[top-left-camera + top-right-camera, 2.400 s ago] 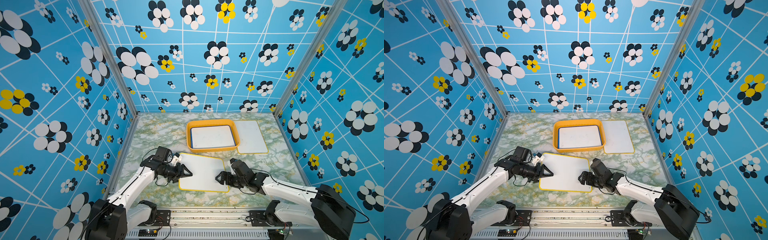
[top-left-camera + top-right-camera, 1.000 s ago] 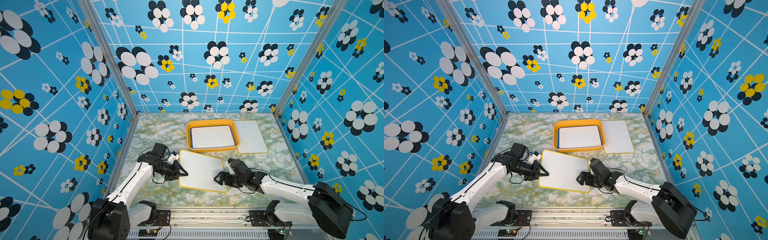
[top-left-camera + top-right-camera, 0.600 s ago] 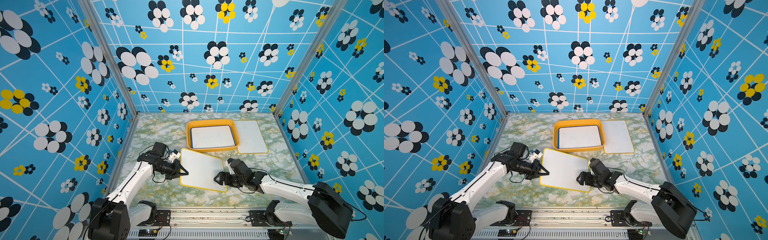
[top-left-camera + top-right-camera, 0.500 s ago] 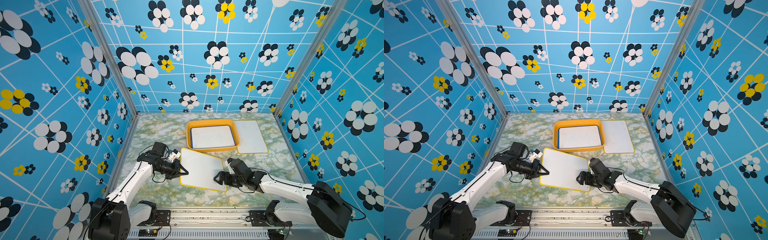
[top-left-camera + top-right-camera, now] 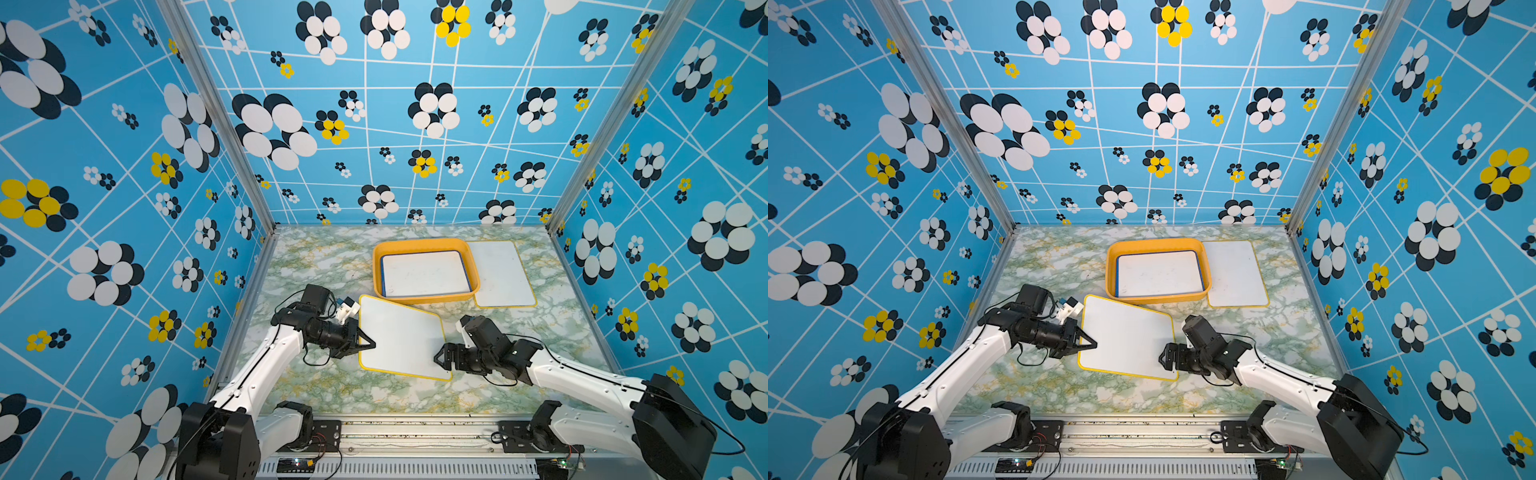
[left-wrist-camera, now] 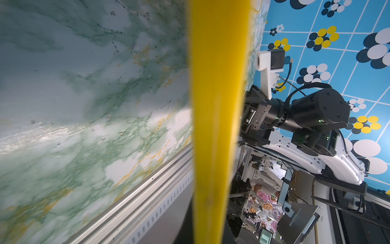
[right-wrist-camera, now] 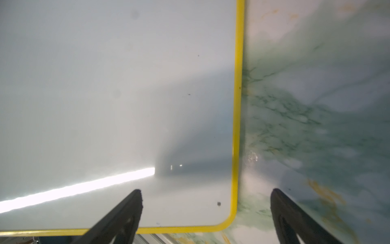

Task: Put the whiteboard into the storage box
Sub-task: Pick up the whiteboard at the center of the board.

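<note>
Near the bench [image 5: 316, 390] front, the left tool [image 5: 371, 344] is clamping the yellow-framed whiteboard [image 5: 401, 336]; the right tool [image 5: 439, 360] is gaping at its corner.

The walls [image 5: 374, 124] are bright blue, crossed by thin white lines and scattered with flowers made of white, black and yellow ovals. The tabletop [image 5: 316, 266] is pale marble, veined green and ochre. The storage box [image 5: 376, 270] is orange-yellow; the whiteboard inside it [image 5: 424, 274] has a blue frame round its white face. The nearer whiteboard [image 5: 401, 336] and the whiteboard beside the box [image 5: 500, 274] are white with yellow frames. The left arm [image 5: 266, 365] and right arm [image 5: 582, 374] are white with black joints.
</note>
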Robot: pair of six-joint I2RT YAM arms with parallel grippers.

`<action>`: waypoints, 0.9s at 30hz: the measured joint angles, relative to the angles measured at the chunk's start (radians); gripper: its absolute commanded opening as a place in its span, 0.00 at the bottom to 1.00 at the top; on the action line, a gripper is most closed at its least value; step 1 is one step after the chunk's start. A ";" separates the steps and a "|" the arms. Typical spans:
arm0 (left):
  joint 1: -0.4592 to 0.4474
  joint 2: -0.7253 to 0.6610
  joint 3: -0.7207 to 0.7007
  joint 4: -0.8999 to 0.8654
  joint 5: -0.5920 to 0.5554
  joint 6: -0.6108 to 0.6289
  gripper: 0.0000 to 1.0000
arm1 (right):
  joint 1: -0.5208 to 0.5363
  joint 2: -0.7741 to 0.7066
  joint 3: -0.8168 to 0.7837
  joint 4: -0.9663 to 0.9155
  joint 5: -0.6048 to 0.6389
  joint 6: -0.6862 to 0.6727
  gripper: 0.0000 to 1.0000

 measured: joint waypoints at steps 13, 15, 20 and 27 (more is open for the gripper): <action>0.002 -0.080 0.101 -0.182 -0.107 -0.003 0.00 | -0.059 -0.184 0.050 -0.167 0.105 -0.076 0.99; 0.002 -0.090 0.121 -0.211 -0.125 -0.003 0.00 | -0.062 -0.184 0.055 -0.189 0.119 -0.088 0.99; 0.001 -0.097 0.192 -0.284 -0.185 -0.003 0.00 | -0.069 -0.185 0.069 -0.224 0.149 -0.115 0.99; -0.022 -0.096 0.279 -0.332 -0.242 -0.016 0.00 | -0.077 -0.170 0.106 -0.238 0.167 -0.151 0.99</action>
